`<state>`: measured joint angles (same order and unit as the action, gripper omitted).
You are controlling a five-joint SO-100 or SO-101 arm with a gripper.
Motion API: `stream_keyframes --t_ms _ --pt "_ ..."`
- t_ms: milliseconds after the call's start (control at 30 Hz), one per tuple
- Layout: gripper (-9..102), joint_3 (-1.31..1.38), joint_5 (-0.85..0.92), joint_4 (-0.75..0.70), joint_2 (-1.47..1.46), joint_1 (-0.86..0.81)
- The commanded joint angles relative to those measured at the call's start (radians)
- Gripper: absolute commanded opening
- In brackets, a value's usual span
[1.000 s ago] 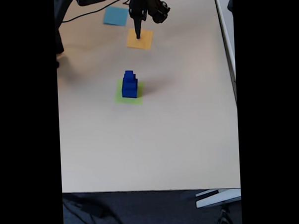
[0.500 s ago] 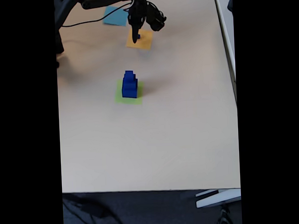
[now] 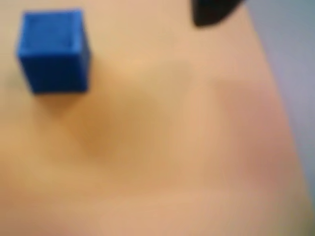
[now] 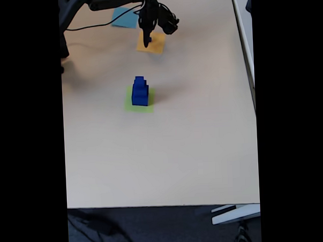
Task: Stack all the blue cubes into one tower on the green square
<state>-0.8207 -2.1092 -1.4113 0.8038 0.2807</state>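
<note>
Fixed view: tower [image 4: 140, 91] of blue cubes is sitting on the green square [image 4: 130, 105], mid-frame on the table [image 4: 179, 152]. Farther up, gripper [image 4: 146, 42] is hanging over the orange square [image 4: 157, 44]; finger spacing cannot be told. Light-blue square [image 4: 123, 17] is lying upper left. Wrist view, blurred: a blue cube [image 3: 53, 50] is resting upper left on orange.

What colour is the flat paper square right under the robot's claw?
Orange. The paper square under the gripper shows best in the fixed view.
</note>
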Motion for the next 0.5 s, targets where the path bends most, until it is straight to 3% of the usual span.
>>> stream_keyframes --t_ms 0,467 --pt "33 0.043 0.018 0.014 0.034 -0.017" --pt "28 0.037 0.04 0.032 0.025 -0.02"
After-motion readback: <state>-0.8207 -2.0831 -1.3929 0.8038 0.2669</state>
